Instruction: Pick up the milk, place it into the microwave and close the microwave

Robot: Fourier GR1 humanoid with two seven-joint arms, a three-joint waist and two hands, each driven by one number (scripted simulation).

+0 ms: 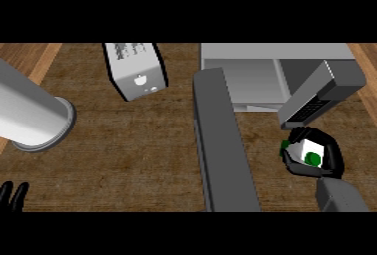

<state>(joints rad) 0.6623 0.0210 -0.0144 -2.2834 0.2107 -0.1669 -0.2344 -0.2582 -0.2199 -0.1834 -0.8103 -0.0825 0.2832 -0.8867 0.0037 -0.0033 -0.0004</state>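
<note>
Right hand [318, 160] clamped on milk [307, 151], 4 o'clock (picked up); microwave [254, 82] at 1 o'clock open, placing and closing remain.

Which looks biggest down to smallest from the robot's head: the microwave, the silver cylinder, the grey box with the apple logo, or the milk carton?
1. Microwave, counting its open door.
2. Silver cylinder, though it is cut off at the edge and may just be nearer the camera.
3. Grey box.
4. Milk carton, partly hidden in the right hand.

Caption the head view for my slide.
Right hand holds the milk carton before the open microwave.
</note>
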